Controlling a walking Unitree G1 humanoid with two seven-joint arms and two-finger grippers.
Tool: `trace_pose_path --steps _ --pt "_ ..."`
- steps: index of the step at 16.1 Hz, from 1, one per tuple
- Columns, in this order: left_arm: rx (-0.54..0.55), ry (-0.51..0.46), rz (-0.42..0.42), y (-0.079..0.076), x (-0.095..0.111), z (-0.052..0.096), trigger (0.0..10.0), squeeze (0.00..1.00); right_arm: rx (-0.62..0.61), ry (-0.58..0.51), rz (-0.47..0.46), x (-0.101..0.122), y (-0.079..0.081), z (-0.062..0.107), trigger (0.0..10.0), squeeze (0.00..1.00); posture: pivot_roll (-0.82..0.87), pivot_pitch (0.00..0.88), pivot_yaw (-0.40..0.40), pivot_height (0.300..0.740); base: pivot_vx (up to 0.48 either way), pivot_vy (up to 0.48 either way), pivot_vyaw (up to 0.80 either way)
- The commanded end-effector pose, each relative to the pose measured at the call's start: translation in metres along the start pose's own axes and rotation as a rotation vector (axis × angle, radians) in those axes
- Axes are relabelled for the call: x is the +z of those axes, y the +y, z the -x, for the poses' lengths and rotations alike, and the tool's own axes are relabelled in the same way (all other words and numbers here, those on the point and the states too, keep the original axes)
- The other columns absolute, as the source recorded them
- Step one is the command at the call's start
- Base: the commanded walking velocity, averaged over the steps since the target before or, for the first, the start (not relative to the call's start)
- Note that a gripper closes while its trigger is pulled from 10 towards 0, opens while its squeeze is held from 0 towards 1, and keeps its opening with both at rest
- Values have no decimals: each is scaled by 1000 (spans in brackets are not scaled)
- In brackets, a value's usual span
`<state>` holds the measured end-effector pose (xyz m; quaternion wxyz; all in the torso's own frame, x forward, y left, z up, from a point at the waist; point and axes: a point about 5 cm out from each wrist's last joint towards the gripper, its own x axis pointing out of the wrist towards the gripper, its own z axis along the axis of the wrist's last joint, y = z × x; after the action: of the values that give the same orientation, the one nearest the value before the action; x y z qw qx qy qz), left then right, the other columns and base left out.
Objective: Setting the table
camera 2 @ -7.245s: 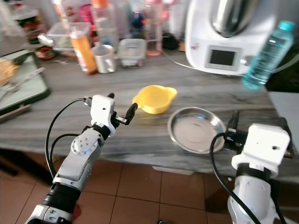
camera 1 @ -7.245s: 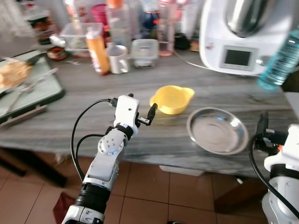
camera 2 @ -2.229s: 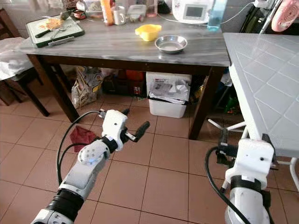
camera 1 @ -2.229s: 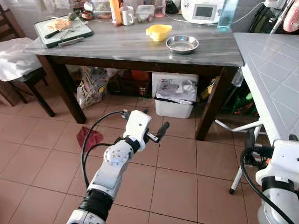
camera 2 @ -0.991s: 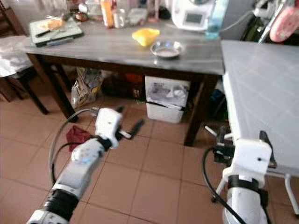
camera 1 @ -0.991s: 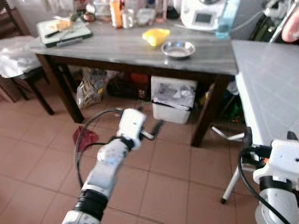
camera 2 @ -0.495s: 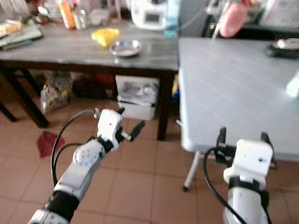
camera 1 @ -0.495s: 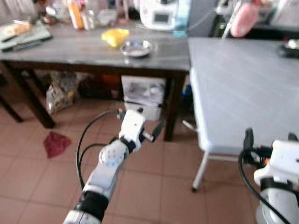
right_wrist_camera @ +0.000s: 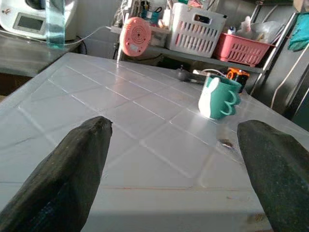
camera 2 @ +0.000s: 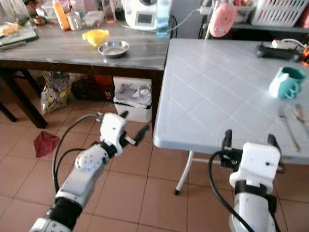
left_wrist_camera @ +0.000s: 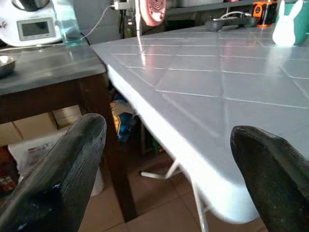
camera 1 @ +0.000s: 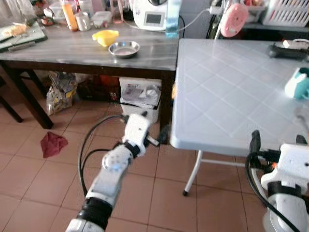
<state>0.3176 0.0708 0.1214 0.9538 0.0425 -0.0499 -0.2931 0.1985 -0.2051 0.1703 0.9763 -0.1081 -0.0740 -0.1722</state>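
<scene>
The camera has swung right since half a second ago, so the white tiled table (camera 2: 217,87) now fills the right of the scene and the dark wooden table (camera 2: 58,50) has slid to the far left. On that dark table the yellow bowl (camera 2: 94,36) sits just beside the steel plate (camera 2: 113,48). A teal mug (camera 2: 284,82) stands on the white table's far right. The left gripper (left_wrist_camera: 169,169) and right gripper (right_wrist_camera: 174,169) hold nothing, fingers spread apart, both near the white table's near edge.
</scene>
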Motion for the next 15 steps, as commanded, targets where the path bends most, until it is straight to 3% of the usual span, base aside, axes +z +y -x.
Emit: trace_pose_path --steps 1,15 --pt "-24 -11 0 -8 4 -5 10000 0 -4 -7 31 2 -2 0 10000 0 -91 98 41 740 0 -345 0" --pt "-39 -13 8 -13 5 -10 10000 0 -36 12 15 -1 -4 1 10000 0 -98 104 54 740 0 -343 0"
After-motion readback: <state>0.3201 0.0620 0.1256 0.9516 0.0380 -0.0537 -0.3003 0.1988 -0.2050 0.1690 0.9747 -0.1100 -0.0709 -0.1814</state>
